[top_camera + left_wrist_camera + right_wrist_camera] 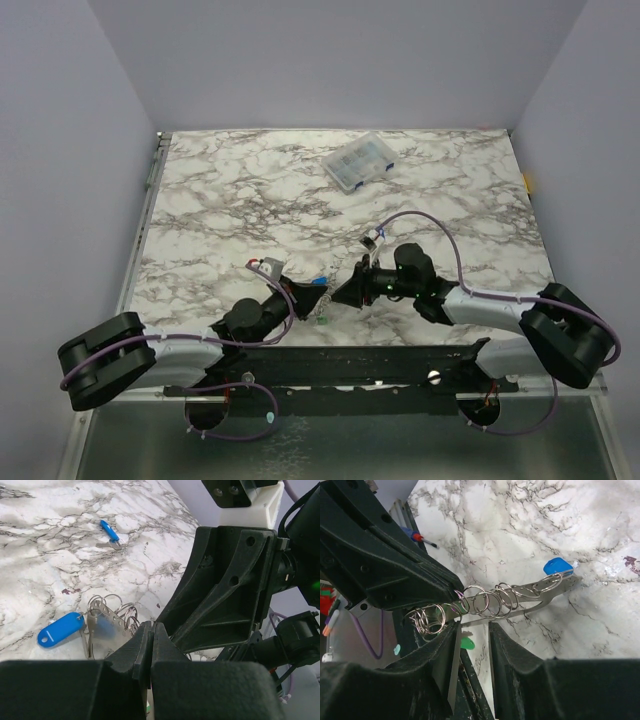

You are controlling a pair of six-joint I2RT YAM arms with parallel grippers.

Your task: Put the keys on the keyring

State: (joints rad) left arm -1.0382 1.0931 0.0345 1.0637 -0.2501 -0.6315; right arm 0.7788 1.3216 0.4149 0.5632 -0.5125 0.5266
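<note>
Right gripper point(472, 630) fingers apart beneath silvery keyring of chained metal rings point(485, 602) | left gripper point(152, 630) clamped on its end | hold ring steady, thread green-headed key point(466, 643) squarely

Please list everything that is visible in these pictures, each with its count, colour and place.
table: one, white marble with grey veins, under everything.
compartment box: one, clear, far part of the table, right of centre.
keyring: one bunch of silvery rings, between the two end effectors.
blue tag: one, blue, above the table at the bunch's end.
blue key: one, blue head, alone on the table, apart from the rings.
green item: one, green, close to the rings; too small to identify.
left end effector: one, black, closed at the rings.
right end effector: one, black, open, tips near the rings.
</note>
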